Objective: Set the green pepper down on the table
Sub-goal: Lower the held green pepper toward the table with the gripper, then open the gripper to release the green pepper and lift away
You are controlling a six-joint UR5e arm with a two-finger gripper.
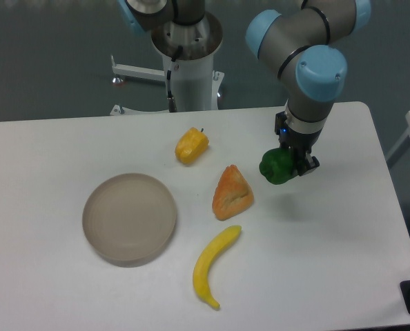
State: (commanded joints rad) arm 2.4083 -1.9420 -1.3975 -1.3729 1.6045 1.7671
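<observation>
Green pepper (277, 167), glossy, light and slippery, is clenched across its lobes in end effector (291, 165) above bench (343, 248).

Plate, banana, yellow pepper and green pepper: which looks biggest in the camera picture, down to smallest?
1. Plate, clearly biggest.
2. Banana.
3. Yellow pepper and green pepper look about alike; the gripper hides part of the green one, so I won't rank them.
</observation>
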